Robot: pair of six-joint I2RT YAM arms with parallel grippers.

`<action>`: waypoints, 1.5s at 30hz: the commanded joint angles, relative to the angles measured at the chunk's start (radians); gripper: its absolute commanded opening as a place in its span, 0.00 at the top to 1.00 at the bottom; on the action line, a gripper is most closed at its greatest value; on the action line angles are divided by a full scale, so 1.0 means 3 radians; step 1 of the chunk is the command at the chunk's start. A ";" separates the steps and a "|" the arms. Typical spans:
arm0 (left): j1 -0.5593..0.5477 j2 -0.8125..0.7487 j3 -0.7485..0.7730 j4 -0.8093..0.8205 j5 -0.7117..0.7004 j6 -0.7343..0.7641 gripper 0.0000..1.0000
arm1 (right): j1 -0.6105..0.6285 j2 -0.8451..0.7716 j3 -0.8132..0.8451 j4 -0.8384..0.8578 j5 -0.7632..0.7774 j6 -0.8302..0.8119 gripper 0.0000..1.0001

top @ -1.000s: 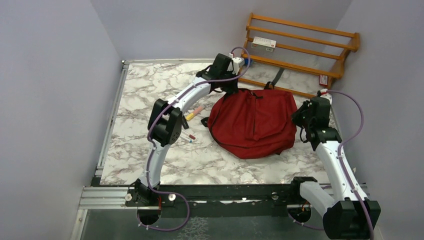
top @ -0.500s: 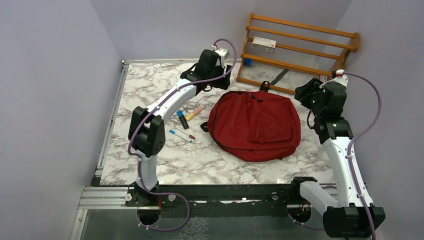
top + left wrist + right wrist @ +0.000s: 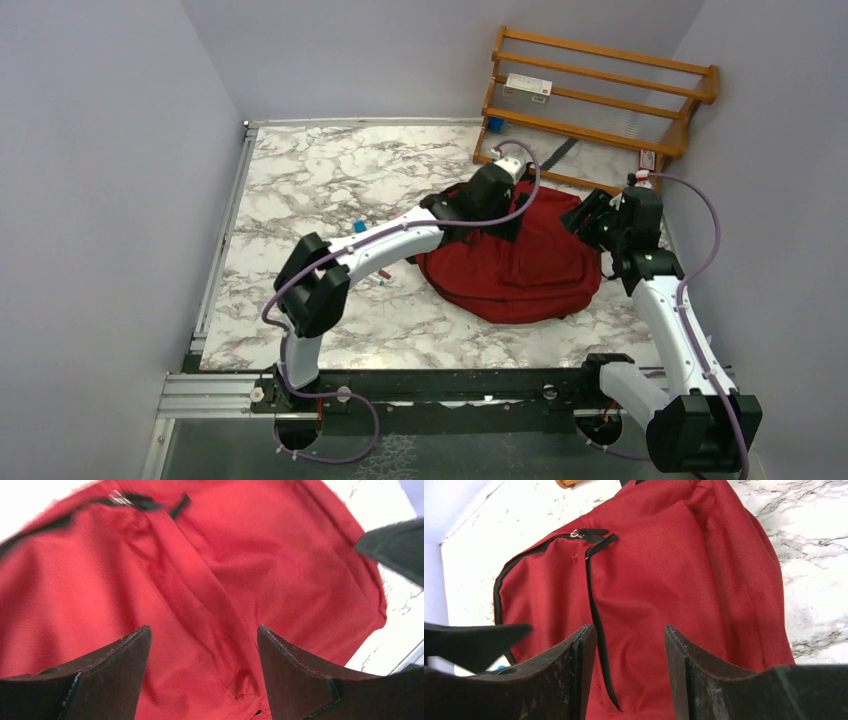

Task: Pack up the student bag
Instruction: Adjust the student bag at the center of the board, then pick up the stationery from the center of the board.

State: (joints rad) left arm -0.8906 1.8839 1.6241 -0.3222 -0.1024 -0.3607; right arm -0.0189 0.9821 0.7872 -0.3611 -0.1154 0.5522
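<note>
**Dark-red bag (image 3: pixel 530 270) lying flat, two open end effectors hanging over it**

Red fabric is filling both wrist views. The bag is lying on the marbled surface (image 3: pixel 300 180), on its right half, just in front of a wooden rack (image 3: pixel 600 100) leaning in the far right corner.

The left end effector (image 3: pixel 202 630) is standing wide open over the middle of the bag, with a long fold of cloth running between its fingers. It is gripping nothing; whether the tips are grazing the cloth cannot be told. The right end effector (image 3: pixel 629 627) is also open, its fingers somewhat less far apart, and is holding nothing as it looks down on the bag from the bag's far right edge.

The overhead view is showing what the wrists miss: the left arm is reaching across from the left, and a few pens (image 3: pixel 381 273) are lying on the surface beside it. The right wrist view is giving the clearest look at the black zipper (image 3: pixel 596 610) curving along the bag's edge, with a dark finger of the other arm poking in at the left. The left wrist view is catching the metal zipper pull (image 3: pixel 119 499) at its top.
</note>
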 commanded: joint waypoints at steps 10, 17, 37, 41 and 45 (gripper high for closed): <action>-0.0238 0.0510 0.0049 0.0026 -0.0363 -0.0158 0.23 | 0.0007 -0.0259 -0.0221 -0.0049 -0.0130 0.0018 0.43; -0.0234 0.0604 0.0112 -0.0015 -0.0335 -0.0039 0.41 | 0.0007 -0.0189 -0.0210 -0.0038 -0.0213 -0.0038 0.43; 0.0123 0.0251 -0.0751 0.0473 0.0120 -0.0098 0.93 | 0.0043 0.0357 0.0086 -0.0059 -0.0983 -0.0748 0.47; 0.0256 0.0173 -0.1108 0.0815 0.0441 -0.0272 1.00 | 0.0337 0.0647 0.0300 -0.0171 -0.0898 -0.0939 0.47; 0.0306 0.0153 -0.1322 0.1018 0.0595 -0.0369 1.00 | 0.0742 0.0954 0.0515 -0.0257 -0.0588 -0.1043 0.48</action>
State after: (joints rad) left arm -0.8249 1.9430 1.3045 -0.0414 0.0204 -0.4408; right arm 0.1093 1.2072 0.8749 -0.3859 -0.3462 0.3058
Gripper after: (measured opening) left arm 0.008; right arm 0.528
